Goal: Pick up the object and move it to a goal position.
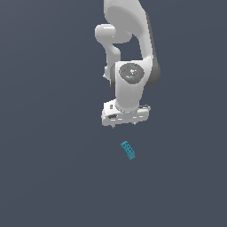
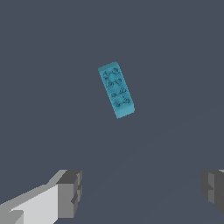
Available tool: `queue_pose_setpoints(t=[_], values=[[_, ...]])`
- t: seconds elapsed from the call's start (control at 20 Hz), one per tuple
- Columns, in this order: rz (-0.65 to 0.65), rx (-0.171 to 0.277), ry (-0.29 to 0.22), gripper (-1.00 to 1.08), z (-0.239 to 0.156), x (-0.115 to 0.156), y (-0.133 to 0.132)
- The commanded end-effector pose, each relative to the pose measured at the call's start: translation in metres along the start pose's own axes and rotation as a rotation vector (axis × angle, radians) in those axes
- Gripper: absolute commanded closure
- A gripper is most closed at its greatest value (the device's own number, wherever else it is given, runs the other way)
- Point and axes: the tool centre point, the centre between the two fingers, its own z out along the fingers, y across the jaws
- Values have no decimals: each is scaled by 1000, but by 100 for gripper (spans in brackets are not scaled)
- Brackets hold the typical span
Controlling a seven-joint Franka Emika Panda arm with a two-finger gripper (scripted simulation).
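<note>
The end effector (image 1: 125, 119) hangs released and empty; the brick (image 1: 128, 150) lies on the tabletop (image 1: 48, 177) just ahead, angled. Descending without re-centring and rotating risks a finger (image 2: 69, 192) clipping it.

Small teal-blue rectangular brick (image 1: 128, 150) with two rows of studs on its upper face, lying flat, studs up, on the plain dark grey ground. In the exterior view its long axis runs from about 11 to 5 o'clock.
</note>
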Motion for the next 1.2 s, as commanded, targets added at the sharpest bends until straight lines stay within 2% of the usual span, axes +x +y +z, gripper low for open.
queue_pose_setpoints(t=[0.0,0.6,1.15], values=[[-46,-2,5,-92,7,11,-2],[-310,-12,41,-92,56,68,-11],[-369,-14,49,-92,69,79,-13]])
